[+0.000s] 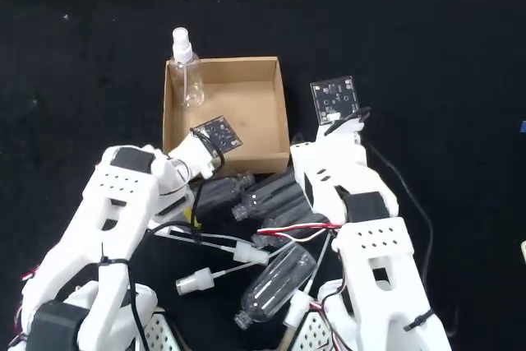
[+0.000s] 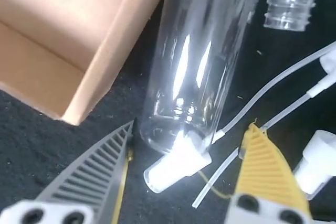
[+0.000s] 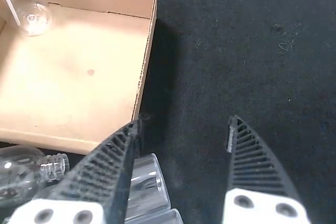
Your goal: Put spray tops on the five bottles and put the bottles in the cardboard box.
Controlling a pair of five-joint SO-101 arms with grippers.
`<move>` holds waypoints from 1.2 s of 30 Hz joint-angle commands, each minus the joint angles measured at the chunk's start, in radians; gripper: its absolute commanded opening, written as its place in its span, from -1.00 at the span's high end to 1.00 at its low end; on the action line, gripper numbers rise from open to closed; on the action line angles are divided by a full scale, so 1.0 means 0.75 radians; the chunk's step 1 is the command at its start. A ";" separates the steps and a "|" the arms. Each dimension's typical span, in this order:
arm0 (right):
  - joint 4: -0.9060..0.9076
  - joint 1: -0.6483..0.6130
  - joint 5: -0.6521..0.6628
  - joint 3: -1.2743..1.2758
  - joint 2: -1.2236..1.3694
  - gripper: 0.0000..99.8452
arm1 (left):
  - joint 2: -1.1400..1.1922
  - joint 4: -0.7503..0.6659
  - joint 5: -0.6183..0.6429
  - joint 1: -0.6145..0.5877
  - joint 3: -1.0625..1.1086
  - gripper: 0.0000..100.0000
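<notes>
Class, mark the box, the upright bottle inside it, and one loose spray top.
Box (image 1: pixel 246 113): high view, bare floor.
Upright bottle (image 1: pixel 186 78): high view, clear body.
Loose spray top (image 1: pixel 196 283): high view, white head.

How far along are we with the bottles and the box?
Done: one bottle with a spray top stands in a corner of the cardboard box. In hand: the left pincer is open around a lying bottle with a white top at its end; the right pincer is open, empty. Left: four bottles lie outside the box, loose spray tops beside them.
</notes>
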 commanded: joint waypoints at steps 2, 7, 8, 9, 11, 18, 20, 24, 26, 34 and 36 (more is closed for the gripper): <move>-0.037 0.027 0.004 -0.011 0.003 0.51 | 0.053 0.014 -0.014 0.017 -0.105 0.40; -0.037 0.027 0.004 -0.011 0.003 0.51 | 0.182 -0.049 -0.008 0.017 -0.103 0.40; -0.037 0.027 0.004 -0.011 0.003 0.51 | 0.198 -0.049 -0.008 0.017 -0.105 0.40; -0.037 0.027 0.004 -0.011 0.003 0.51 | 0.207 -0.049 -0.010 0.017 -0.107 0.40; -0.037 0.027 0.004 -0.011 0.003 0.51 | 0.207 -0.045 -0.010 0.017 -0.120 0.40; -0.037 0.027 0.004 -0.011 0.003 0.51 | 0.223 -0.129 -0.002 0.019 -0.109 0.40; -0.037 0.027 0.004 -0.011 0.003 0.51 | 0.225 -0.139 0.002 0.019 -0.105 0.40; -0.037 0.027 0.004 -0.011 0.003 0.51 | 0.223 -0.139 0.051 0.073 -0.111 0.40; -0.037 0.027 0.004 -0.011 0.003 0.51 | 0.223 -0.145 0.053 0.109 -0.107 0.40; -0.033 0.027 0.004 -0.011 0.003 0.51 | 0.225 -0.141 0.049 0.095 -0.107 0.41; -0.033 0.027 0.004 -0.011 0.001 0.51 | 0.225 -0.141 0.047 0.079 -0.105 0.41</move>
